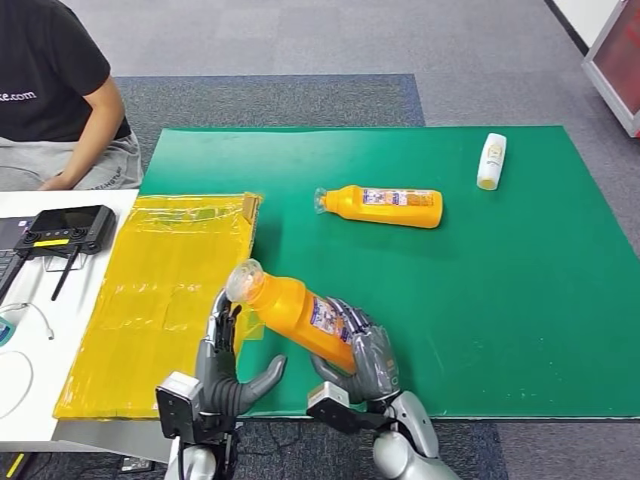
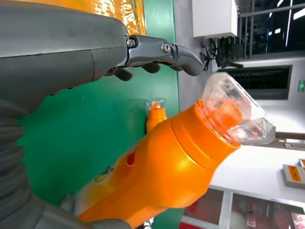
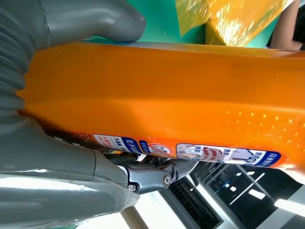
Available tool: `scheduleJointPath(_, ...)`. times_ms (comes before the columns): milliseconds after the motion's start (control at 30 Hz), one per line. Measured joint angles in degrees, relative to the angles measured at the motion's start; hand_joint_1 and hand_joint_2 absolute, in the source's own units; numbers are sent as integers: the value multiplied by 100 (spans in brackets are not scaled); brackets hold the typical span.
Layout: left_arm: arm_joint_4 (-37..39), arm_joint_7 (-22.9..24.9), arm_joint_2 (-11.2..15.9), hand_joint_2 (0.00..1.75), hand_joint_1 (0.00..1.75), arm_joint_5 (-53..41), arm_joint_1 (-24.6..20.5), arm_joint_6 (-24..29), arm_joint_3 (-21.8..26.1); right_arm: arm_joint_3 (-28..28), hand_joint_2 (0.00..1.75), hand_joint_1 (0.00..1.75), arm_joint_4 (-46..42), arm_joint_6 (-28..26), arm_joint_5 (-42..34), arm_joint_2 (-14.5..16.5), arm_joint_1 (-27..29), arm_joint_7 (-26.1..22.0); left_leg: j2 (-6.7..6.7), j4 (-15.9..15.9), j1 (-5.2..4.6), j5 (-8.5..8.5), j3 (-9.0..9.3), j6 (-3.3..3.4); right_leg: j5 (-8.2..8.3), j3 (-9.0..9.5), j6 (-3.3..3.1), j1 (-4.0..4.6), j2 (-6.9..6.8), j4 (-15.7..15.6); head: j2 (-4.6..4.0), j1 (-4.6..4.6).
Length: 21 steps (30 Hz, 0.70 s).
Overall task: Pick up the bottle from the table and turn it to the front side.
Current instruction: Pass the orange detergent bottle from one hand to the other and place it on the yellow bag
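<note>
Orange bottle (image 1: 302, 315) with clear cap and blue-and-white label, lifted off the green desk (image 1: 490, 300), tilted, cap end raised toward the left, base gripped.

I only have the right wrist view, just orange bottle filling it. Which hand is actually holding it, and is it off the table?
Observer: The right hand grips the held bottle by its lower body, lifted off the green mat, cap end tilted up.
Operator: Where's the left hand?
Observer: The left hand is open beside the clear cap, holding nothing.
Operator: Anything else on the table?
Observer: A second orange bottle and a small white bottle lie flat farther back.
</note>
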Motion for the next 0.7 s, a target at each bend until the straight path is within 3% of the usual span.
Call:
scheduleJointPath(167,97,0,-65,175,0,61,2,-85,136,116,175,175,-193,9,-139,9,146,-97,0,0,0,0,-1,0,0,-2,0,0,0,0,0,0)
scheduleJointPath(367,326,0,-185,175,0,599,-61,-654,349,307,175,175,-326,55,-28,7,177,-13,0,0,0,0,-1,0,0,-2,0,0,0,0,0,1)
scheduleJointPath(700,574,-2,-291,175,0,796,-188,-766,503,421,175,175,-302,82,-55,5,106,-20,0,1,0,1,-1,0,1,-3,0,0,0,0,0,0)
